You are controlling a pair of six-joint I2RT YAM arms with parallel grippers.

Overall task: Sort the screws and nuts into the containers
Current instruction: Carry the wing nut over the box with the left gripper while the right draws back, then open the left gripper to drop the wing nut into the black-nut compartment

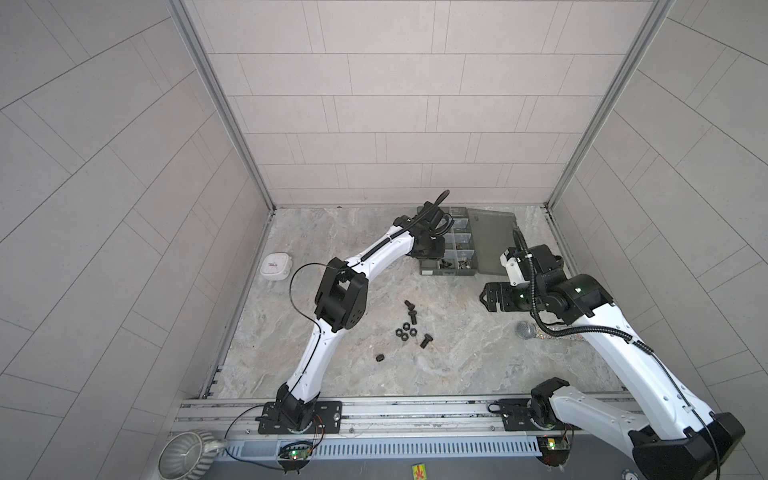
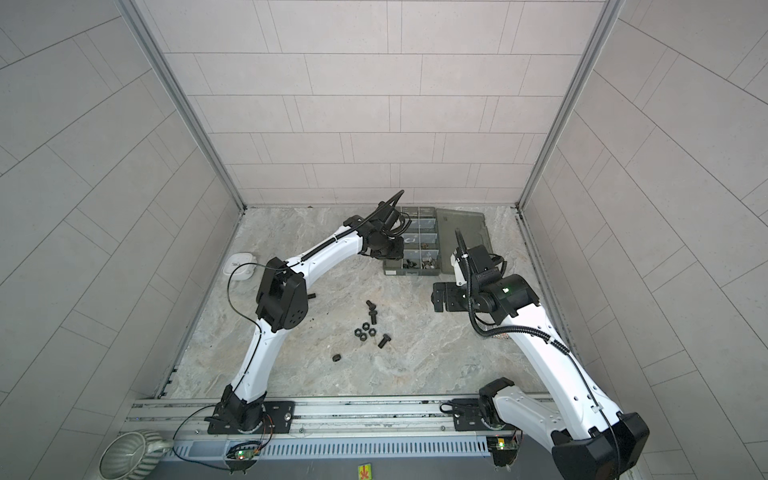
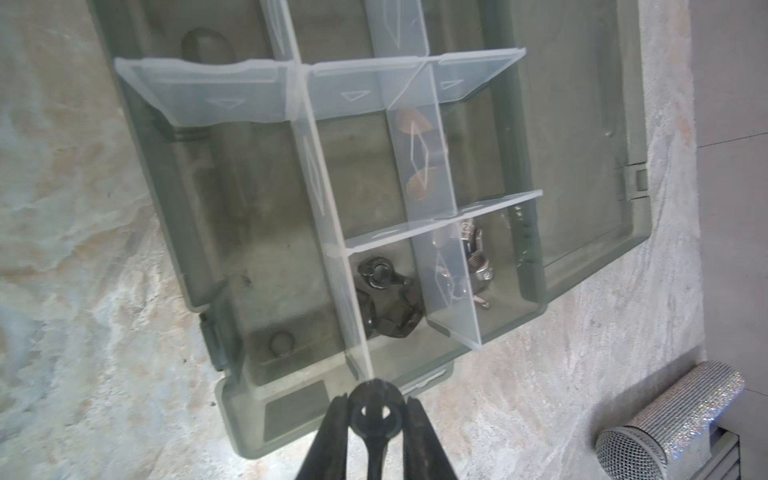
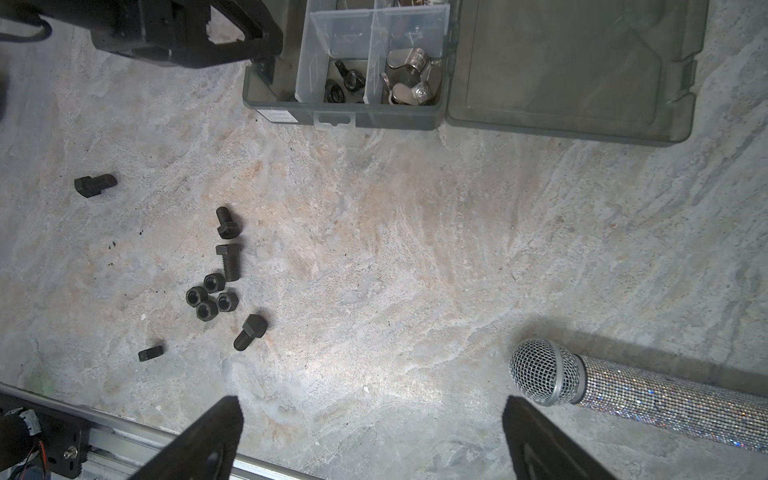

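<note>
The smoky-grey organizer box [image 1: 446, 272] [image 2: 409, 273] [image 3: 291, 399] [image 4: 291, 114] lies open at the back, and its containers are split by pale dividers. My left gripper [image 3: 376, 415] [image 1: 432, 253] hangs over the box's near left corner, shut on a small black wing nut [image 3: 375, 409]. Black wing nuts [image 3: 382, 299] and silver wing nuts [image 3: 478, 257] fill two near containers. Loose screws [image 4: 230, 262] [image 1: 412, 316] and hex nuts [image 4: 212, 297] [image 1: 405, 332] lie mid-table. My right gripper [image 4: 370, 405] [image 1: 484, 301] hovers open and empty to their right.
The box's flat lid [image 1: 492, 241] [image 4: 561, 62] lies open on the right. A glittery microphone [image 4: 623, 390] [image 1: 525, 331] rests under the right arm. A white round device [image 1: 275, 266] sits by the left wall. A ribbed mug [image 1: 187, 453] stands beyond the front rail.
</note>
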